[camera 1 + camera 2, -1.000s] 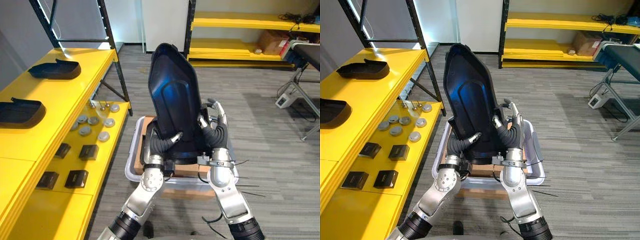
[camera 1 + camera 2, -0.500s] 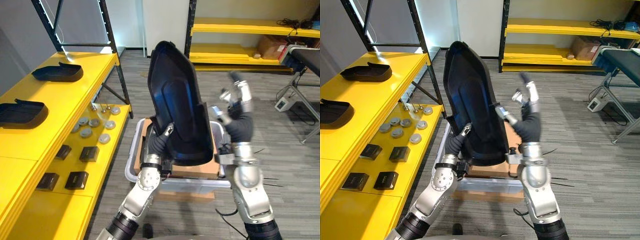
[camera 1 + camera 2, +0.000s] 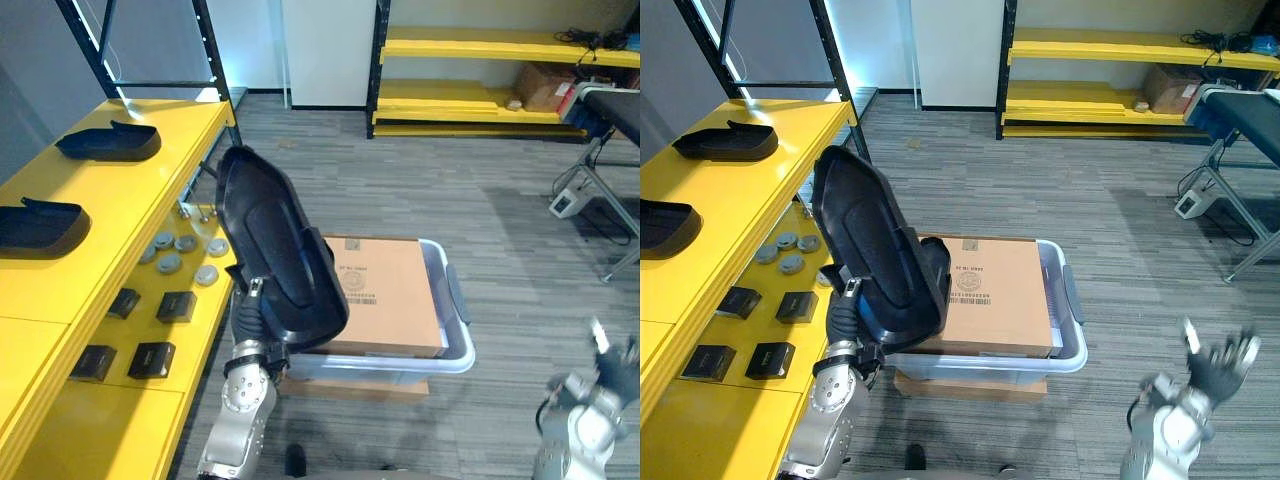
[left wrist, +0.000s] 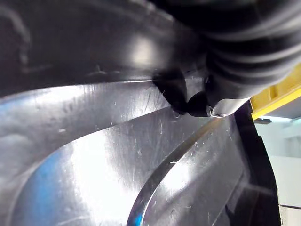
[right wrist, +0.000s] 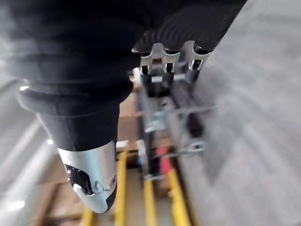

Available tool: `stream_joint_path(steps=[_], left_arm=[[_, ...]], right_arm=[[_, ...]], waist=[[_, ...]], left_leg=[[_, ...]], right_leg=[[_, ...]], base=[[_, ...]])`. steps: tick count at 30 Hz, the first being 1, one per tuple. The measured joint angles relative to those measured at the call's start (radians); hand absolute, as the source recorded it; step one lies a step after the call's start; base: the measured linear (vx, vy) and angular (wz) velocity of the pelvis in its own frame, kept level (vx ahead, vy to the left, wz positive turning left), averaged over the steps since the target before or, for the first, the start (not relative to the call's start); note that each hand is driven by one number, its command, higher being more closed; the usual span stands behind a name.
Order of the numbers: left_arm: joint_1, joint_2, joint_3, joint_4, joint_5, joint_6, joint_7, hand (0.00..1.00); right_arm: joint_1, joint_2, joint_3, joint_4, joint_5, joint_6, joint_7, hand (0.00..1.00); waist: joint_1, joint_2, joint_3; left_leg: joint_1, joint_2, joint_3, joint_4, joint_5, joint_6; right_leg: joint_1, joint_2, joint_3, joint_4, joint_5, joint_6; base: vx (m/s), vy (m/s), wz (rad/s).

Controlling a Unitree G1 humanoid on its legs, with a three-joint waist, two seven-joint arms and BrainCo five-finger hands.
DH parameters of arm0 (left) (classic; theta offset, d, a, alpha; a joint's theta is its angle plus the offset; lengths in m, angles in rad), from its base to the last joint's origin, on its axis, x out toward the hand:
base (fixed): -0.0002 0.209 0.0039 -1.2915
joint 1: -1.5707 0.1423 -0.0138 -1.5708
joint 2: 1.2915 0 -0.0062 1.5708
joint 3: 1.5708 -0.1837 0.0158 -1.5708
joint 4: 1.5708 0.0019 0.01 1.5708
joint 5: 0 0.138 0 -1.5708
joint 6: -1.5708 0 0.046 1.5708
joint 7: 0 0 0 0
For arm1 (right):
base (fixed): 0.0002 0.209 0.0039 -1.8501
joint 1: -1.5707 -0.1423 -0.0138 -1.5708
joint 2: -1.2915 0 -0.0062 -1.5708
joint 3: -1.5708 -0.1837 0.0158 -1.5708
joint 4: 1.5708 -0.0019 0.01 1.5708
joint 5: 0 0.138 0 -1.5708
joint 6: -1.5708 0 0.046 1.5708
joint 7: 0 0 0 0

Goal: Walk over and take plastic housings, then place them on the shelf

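Observation:
A large black plastic housing (image 3: 275, 250) stands tilted over the left end of the bin, leaning toward the yellow shelf (image 3: 150, 190). My left hand (image 3: 250, 315) grips its lower edge from below, fingers curled round it. Up close in the left wrist view, a dark fingertip (image 4: 188, 99) presses on the glossy inside of the housing (image 4: 117, 165). My right hand (image 3: 1215, 362) hangs low at the right over the floor, well away from the housing, with its fingers (image 5: 169, 66) straight and spread. Two more black housings (image 3: 110, 142) (image 3: 40, 225) lie on the shelf top.
A clear bin (image 3: 455, 350) with a cardboard box (image 3: 385, 290) in it sits on the floor before me. The lower shelf level carries several grey discs (image 3: 185, 255) and small black boxes (image 3: 150, 330). A black rack post (image 3: 235, 130) rises beside the shelf. More yellow shelving (image 3: 500, 45) lines the far wall.
My right hand has let go of the housing and dropped to the lower right. The housing has swung left and down toward the shelf, held by my left hand alone.

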Motion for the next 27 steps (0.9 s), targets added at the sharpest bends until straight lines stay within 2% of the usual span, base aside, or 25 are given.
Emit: stream_joint_path(steps=[2,6,7,8,9,10,11,12,13,14,15,16,17,19,20,21,22,23,24,25,26,27], left_arm=[[0.020,0.009,0.001,-0.008,0.000,-0.006,-0.037,1.00],[0.060,0.008,-0.009,-0.065,0.000,-0.008,-0.059,1.00],[0.063,0.000,-0.013,-0.083,0.000,-0.015,-0.061,1.00],[0.061,-0.006,-0.021,-0.095,-0.001,-0.017,-0.062,1.00],[0.056,-0.012,-0.029,-0.100,-0.001,-0.018,-0.065,1.00],[0.048,-0.019,-0.031,-0.101,-0.001,-0.021,-0.071,1.00],[0.037,-0.024,-0.033,-0.101,-0.001,-0.023,-0.076,1.00],[0.028,-0.033,-0.041,-0.100,-0.001,-0.025,-0.075,1.00],[0.018,-0.037,-0.052,-0.095,-0.001,-0.025,-0.075,1.00],[0.008,-0.037,-0.060,-0.081,-0.001,-0.027,-0.075,1.00],[-0.025,-0.014,-0.079,-0.058,-0.002,-0.028,-0.075,1.00],[-0.038,-0.009,-0.089,-0.056,-0.004,-0.029,-0.077,1.00],[-0.058,-0.005,-0.109,-0.055,-0.020,-0.038,-0.080,1.00],[-0.062,0.000,-0.116,-0.050,-0.041,-0.039,-0.081,1.00],[-0.064,-0.002,-0.118,-0.039,-0.046,-0.039,-0.085,1.00],[-0.065,-0.003,-0.123,-0.032,-0.049,-0.039,-0.089,1.00],[-0.065,-0.002,-0.135,-0.028,-0.055,-0.039,-0.095,1.00],[-0.069,-0.001,-0.149,-0.027,-0.056,-0.037,-0.098,1.00],[-0.071,0.000,-0.161,-0.026,-0.056,-0.036,-0.100,1.00],[-0.077,0.000,-0.167,-0.025,-0.054,-0.036,-0.099,1.00],[-0.083,-0.001,-0.170,-0.021,-0.054,-0.036,-0.094,1.00],[-0.085,-0.001,-0.166,-0.015,-0.053,-0.036,-0.090,1.00]], right_arm=[[0.007,0.017,0.024,0.150,-0.024,0.029,0.062,0.00],[0.005,0.038,0.108,0.270,-0.063,0.058,0.103,0.00],[0.004,0.044,0.145,0.269,-0.078,0.066,0.103,0.00],[0.001,0.046,0.157,0.270,-0.088,0.067,0.107,0.00],[0.001,0.049,0.153,0.269,-0.101,0.067,0.108,0.00],[0.001,0.055,0.146,0.275,-0.115,0.065,0.110,0.00],[-0.011,0.051,0.147,0.293,-0.122,0.065,0.116,0.00],[-0.022,0.036,0.148,0.306,-0.140,0.069,0.120,0.00],[-0.023,0.025,0.149,0.307,-0.155,0.070,0.123,0.00],[-0.022,0.015,0.149,0.310,-0.160,0.072,0.123,0.00],[-0.029,0.017,0.154,0.326,-0.172,0.073,0.124,0.00],[-0.039,0.015,0.154,0.337,-0.177,0.073,0.124,0.00],[-0.062,0.011,0.153,0.355,-0.177,0.077,0.123,0.00],[-0.111,0.013,0.153,0.378,-0.177,0.091,0.124,0.00],[-0.132,0.030,0.153,0.381,-0.177,0.096,0.124,0.00],[-0.140,0.035,0.153,0.380,-0.177,0.096,0.124,0.00],[-0.155,0.039,0.157,0.379,-0.179,0.100,0.124,0.00],[-0.165,0.041,0.160,0.375,-0.186,0.109,0.126,0.00],[-0.165,0.041,0.163,0.373,-0.186,0.111,0.126,0.00],[-0.164,0.042,0.185,0.373,-0.188,0.112,0.127,0.00],[-0.165,0.049,0.200,0.366,-0.192,0.113,0.130,0.00],[-0.163,0.052,0.203,0.356,-0.193,0.113,0.132,0.00]], waist=[[-0.001,-0.002,0.003],[0.010,-0.016,0.041],[0.012,-0.010,0.060],[0.013,-0.013,0.074],[0.012,-0.010,0.074],[0.012,-0.032,0.087],[0.011,-0.031,0.097],[0.011,-0.016,0.100],[0.003,0.004,0.101],[-0.005,-0.003,0.104],[-0.021,-0.008,0.105],[-0.021,-0.006,0.103],[-0.019,0.002,0.101],[-0.014,-0.011,0.107],[-0.013,-0.020,0.110],[-0.013,-0.020,0.110],[-0.015,-0.022,0.111],[-0.021,-0.027,0.115],[-0.021,-0.014,0.110],[-0.022,-0.016,0.117],[-0.022,-0.016,0.127],[-0.023,-0.016,0.128]], left_leg=[[0.005,-0.002,-0.013,0.000,0.000,0.000],[-0.003,-0.007,-0.045,0.007,-0.012,0.000],[-0.037,-0.019,-0.081,0.042,-0.013,0.002],[-0.073,-0.022,-0.071,0.064,-0.033,0.029],[-0.099,-0.023,-0.025,0.074,-0.074,0.087],[-0.117,-0.020,0.066,0.098,-0.110,0.139],[-0.158,0.008,0.208,0.166,-0.129,0.165],[-0.186,0.058,0.400,0.247,-0.155,0.195],[-0.176,0.097,0.525,0.262,-0.163,0.198],[-0.164,0.107,0.598,0.259,-0.164,0.198],[-0.132,0.120,0.745,0.261,-0.180,0.193],[-0.130,0.124,0.794,0.266,-0.177,0.189],[-0.140,0.111,0.805,0.265,-0.158,0.163],[-0.149,0.079,0.758,0.291,-0.178,0.171],[-0.149,0.066,0.727,0.329,-0.218,0.166],[-0.149,0.062,0.712,0.345,-0.236,0.169],[-0.145,0.045,0.680,0.374,-0.266,0.167],[-0.135,0.022,0.643,0.389,-0.291,0.178],[-0.123,0.013,0.625,0.390,-0.303,0.176],[-0.101,-0.002,0.578,0.386,-0.314,0.172],[-0.066,-0.015,0.539,0.365,-0.315,0.171],[-0.048,-0.021,0.525,0.351,-0.314,0.170]], right_leg=[[0.011,-0.001,-0.014,0.000,-0.008,-0.005],[0.015,-0.006,-0.046,0.059,-0.059,0.003],[0.014,-0.014,-0.088,0.089,-0.072,0.011],[0.015,-0.027,-0.161,0.109,-0.080,0.008],[0.022,-0.044,-0.228,0.109,-0.079,0.007],[0.032,-0.076,-0.286,0.101,-0.079,0.006],[0.037,-0.097,-0.357,0.111,-0.085,0.004],[0.046,-0.106,-0.432,0.140,-0.102,0.014],[0.070,-0.104,-0.499,0.164,-0.120,0.029],[0.090,-0.113,-0.541,0.167,-0.124,0.034],[0.126,-0.130,-0.611,0.157,-0.123,0.036],[0.134,-0.135,-0.636,0.157,-0.128,0.046],[0.150,-0.147,-0.674,0.157,-0.140,0.069],[0.185,-0.164,-0.716,0.159,-0.137,0.074],[0.211,-0.188,-0.737,0.191,-0.137,0.074],[0.218,-0.208,-0.741,0.230,-0.137,0.073],[0.216,-0.267,-0.731,0.350,-0.136,0.064],[0.183,-0.334,-0.653,0.514,-0.110,-0.028],[0.154,-0.358,-0.590,0.598,-0.080,-0.080],[0.080,-0.352,-0.425,0.706,-0.134,-0.060],[0.020,-0.308,-0.318,0.737,-0.210,-0.034],[-0.007,-0.289,-0.287,0.729,-0.237,-0.033]], base=[[-0.01,-0.005,0.14],[-0.05,-0.015,0.47],[-0.07,-0.025,1.25],[-0.06,-0.018,1.73],[-0.05,0.005,1.94],[0.00,0.036,1.95],[0.01,0.079,2.08],[0.02,0.076,2.07],[0.04,0.064,1.90],[0.13,0.105,2.26],[0.15,0.120,1.96],[0.21,0.144,2.12],[0.16,0.105,1.38],[0.15,0.103,1.02],[0.13,0.091,0.66],[0.18,0.143,0.81],[0.21,0.194,0.89],[0.23,0.213,0.91],[0.27,0.237,0.92],[0.31,0.205,0.92],[0.30,0.188,0.91],[0.28,0.132,0.85]])
